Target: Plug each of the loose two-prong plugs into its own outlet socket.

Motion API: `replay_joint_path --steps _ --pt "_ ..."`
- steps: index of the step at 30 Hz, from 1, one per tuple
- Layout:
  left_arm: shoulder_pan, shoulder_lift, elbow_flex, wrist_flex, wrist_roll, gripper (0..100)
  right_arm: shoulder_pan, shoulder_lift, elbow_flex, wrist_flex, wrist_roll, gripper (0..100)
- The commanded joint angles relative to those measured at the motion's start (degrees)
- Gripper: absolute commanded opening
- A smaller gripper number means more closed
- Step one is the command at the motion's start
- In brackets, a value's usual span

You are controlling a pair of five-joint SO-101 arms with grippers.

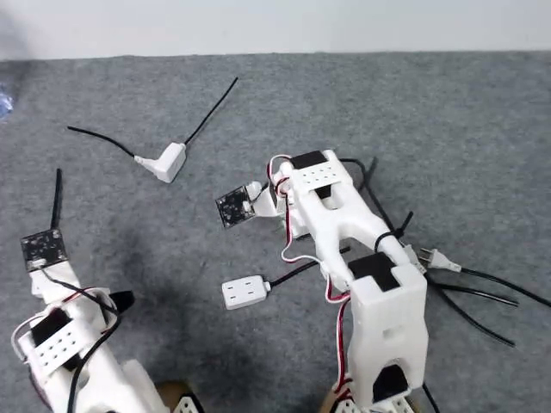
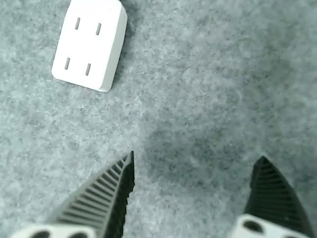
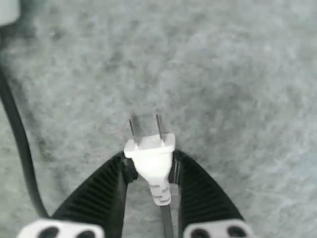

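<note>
**Plug held by its body, prongs leading**

The right pincer (image 3: 150, 161) is clenched on a white two-prong plug (image 3: 149, 151). Its fingers (image 3: 106, 188) press the flat sides of the body just behind the flange. I judge that the right place to hold it. The body looks light, hard and smooth, and a grip on the limp cord (image 3: 166, 225) or the thin prongs would likely let it twist or slip.

The plug's long axis lies along the pincer's own line. The prongs point straight out ahead over the grey tabletop (image 1: 482, 120), and the cord trails back between the fingers.

The left pincer (image 2: 195, 159) is released and holds nothing, over bare tabletop. A white outlet block (image 1: 243, 292) lies in the near middle, slots facing up and long axis left to right. A second plug (image 1: 433, 257) lies loose on the right, and its prongs appear to point left.
</note>
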Motion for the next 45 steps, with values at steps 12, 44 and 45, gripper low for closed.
replay_joint_path --steps 12,44,45 --pt "0.09 -1.05 -2.33 0.26 -0.70 35 -3.65 -4.97 -1.05 -1.71 -35.25 1.2" --pt "0.09 -1.05 -2.33 0.26 -0.79 35 -6.11 -3.82 -1.05 -0.13 -21.71 17.7" --pt "0.09 -1.05 -2.33 0.26 -0.79 35 -6.37 -3.82 -1.05 -0.13 -21.71 17.7"
